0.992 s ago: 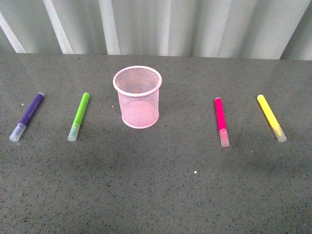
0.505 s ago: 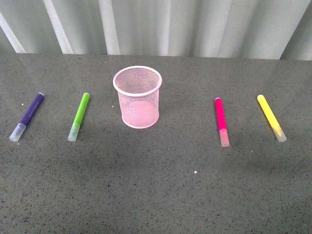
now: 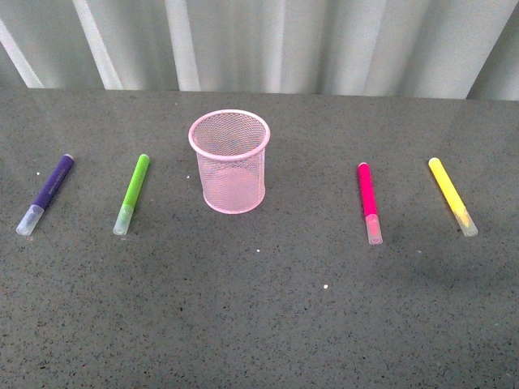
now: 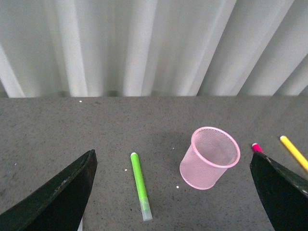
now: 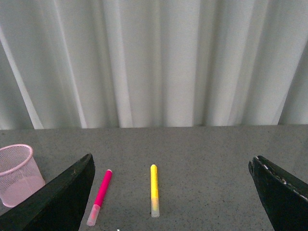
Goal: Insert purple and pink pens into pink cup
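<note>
Nearest the wrist cameras, the left pincer (image 4: 171,156) and right pincer (image 5: 169,160) gape wide, holding nothing. On the surface (image 3: 259,324) lie four markers, one of each colour: purple pen (image 3: 46,194) far left, green marker (image 3: 132,193), pink pen (image 3: 368,198) right of centre, yellow marker (image 3: 451,194). The two task pens are likely light, stiff and slick; grip mid-barrel. Between green and pink stands one pink cup (image 3: 229,174), probably light and easily tipped.

table (image 3: 259,324) | purple pen (image 3: 46,194) | green marker (image 3: 132,194) | pink cup (image 3: 233,182) | pink pen (image 3: 369,203) | yellow marker (image 3: 452,196)

Left gripper (image 4: 172,155) and right gripper (image 5: 170,159) hover with fingers (image 4: 62,197) spread wide, empty.
</note>
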